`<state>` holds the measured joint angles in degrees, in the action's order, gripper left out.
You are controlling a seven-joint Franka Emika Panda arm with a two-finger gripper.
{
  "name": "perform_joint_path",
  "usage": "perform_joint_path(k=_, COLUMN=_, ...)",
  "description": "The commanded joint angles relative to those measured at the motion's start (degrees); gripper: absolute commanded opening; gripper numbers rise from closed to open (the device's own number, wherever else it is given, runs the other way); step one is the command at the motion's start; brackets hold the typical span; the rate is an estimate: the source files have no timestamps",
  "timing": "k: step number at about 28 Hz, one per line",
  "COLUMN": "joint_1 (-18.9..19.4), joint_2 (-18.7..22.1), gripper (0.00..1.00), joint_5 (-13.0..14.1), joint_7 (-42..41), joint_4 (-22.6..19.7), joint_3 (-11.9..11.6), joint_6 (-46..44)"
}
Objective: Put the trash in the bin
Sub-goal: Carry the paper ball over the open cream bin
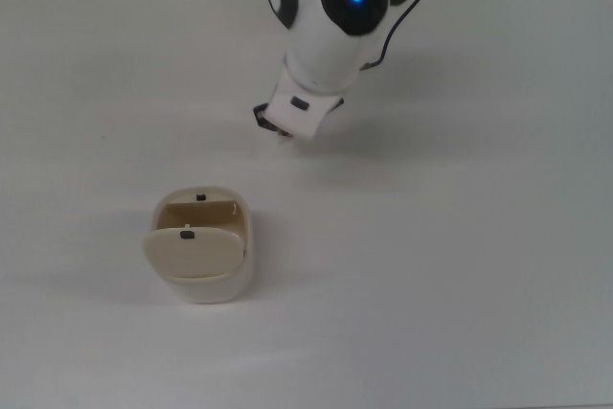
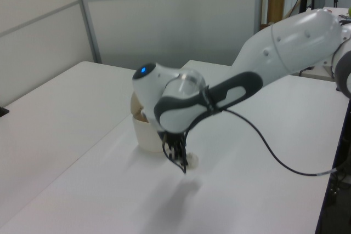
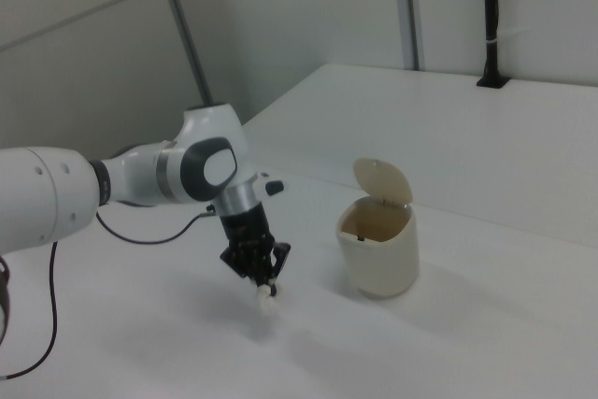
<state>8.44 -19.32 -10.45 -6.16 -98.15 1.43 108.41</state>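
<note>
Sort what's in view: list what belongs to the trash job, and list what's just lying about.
Job: the trash, held in the tool; the bin, lid open.

Lying about: nothing loose on the table; only the arm's cable trails over it.

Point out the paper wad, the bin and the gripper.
paper wad (image 3: pixel 268 294), right view, on its lower lump below the fingers.
bin (image 3: pixel 383 251), right view, on its front wall.
gripper (image 3: pixel 263 277), right view, between the fingertips.
</note>
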Motion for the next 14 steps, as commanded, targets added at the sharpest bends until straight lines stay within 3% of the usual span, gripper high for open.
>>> perform_joint_path(k=1, joint_1=-1.76, joint_2=5.42, gripper=0.00, joint_5=-0.10, joint_7=4.57, joint_4=0.58, joint_3=-1.51, joint_6=-0.30)
perform_joint_path(k=5, joint_1=-3.87, joint_2=7.19, gripper=0.00, joint_5=0.52, joint_7=5.29, joint_4=1.64, joint_3=-1.52, joint_6=0.05)
perform_joint_path(k=8, joint_1=-5.45, joint_2=7.02, gripper=0.00, joint_5=3.67, joint_7=6.07, joint_4=4.97, joint_3=-1.52, joint_6=0.49)
perform_joint_path(k=14, joint_1=-8.18, joint_2=6.22, gripper=0.00, joint_5=6.93, joint_7=6.60, joint_4=7.71, joint_3=-1.52, joint_6=5.83)
